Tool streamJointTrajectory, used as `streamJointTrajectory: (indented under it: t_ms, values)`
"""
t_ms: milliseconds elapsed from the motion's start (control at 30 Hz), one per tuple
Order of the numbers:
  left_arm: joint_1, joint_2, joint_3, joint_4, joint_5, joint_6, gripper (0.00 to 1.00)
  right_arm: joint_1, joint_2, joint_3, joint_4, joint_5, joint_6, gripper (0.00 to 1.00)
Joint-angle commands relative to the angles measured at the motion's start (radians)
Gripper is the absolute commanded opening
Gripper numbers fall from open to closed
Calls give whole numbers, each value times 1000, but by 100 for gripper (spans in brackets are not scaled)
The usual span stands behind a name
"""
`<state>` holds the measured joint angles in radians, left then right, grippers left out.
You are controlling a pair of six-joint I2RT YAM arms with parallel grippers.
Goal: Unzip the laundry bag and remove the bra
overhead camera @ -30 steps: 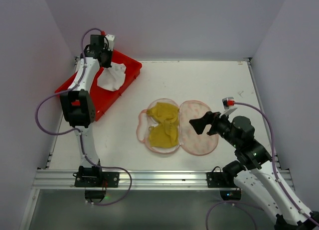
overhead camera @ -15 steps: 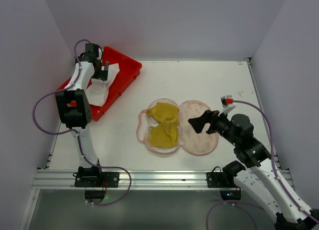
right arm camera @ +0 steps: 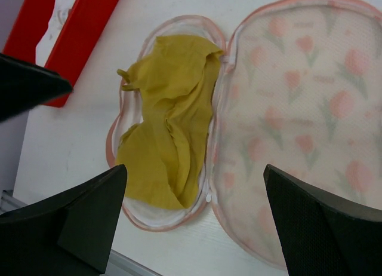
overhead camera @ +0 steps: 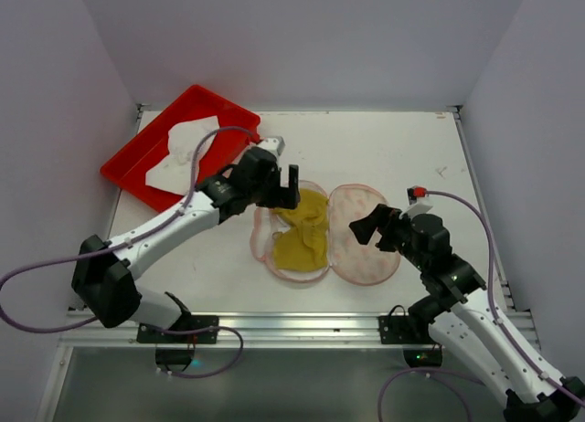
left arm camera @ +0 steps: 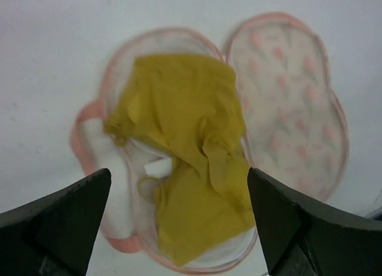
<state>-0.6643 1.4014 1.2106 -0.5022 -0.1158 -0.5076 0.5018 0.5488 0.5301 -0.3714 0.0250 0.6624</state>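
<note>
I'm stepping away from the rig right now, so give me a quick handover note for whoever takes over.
Left gripper open, empty, above the yellow bra.
Right gripper open, empty, by the laundry bag's right half.
Bag unzipped, spread flat; bra lies in its left half.
White cloth lies in the red tray.
Done: unzipping. Left: lift the bra out.

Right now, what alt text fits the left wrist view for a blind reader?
A cream laundry bag lies unzipped, spread open on a white table, a mustard-yellow bra crumpled in one half. The left gripper hangs open above it.
</note>
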Motion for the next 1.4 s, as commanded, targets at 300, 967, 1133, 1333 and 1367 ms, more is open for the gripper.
streamJointTrajectory:
  t_ms: [300, 967, 1133, 1333, 1367]
  values:
    - [-158, 289, -17, 140, -25, -207, 87, -3, -104, -90, -1, 7, 60, 99]
    - [-205, 378, 3, 122, -21, -163, 10, -3, -147, -130, 6, -2, 48, 99]
    - [-205, 308, 27, 102, -28, -102, 0, -3, -162, -119, -1, 3, 43, 99]
    - [-204, 171, 154, 21, -114, 71, 0, -3, -197, -98, -17, 21, 34, 99]
    - [-204, 157, 177, 1, -128, 95, 0, -3, -201, -91, -18, 26, 34, 99]
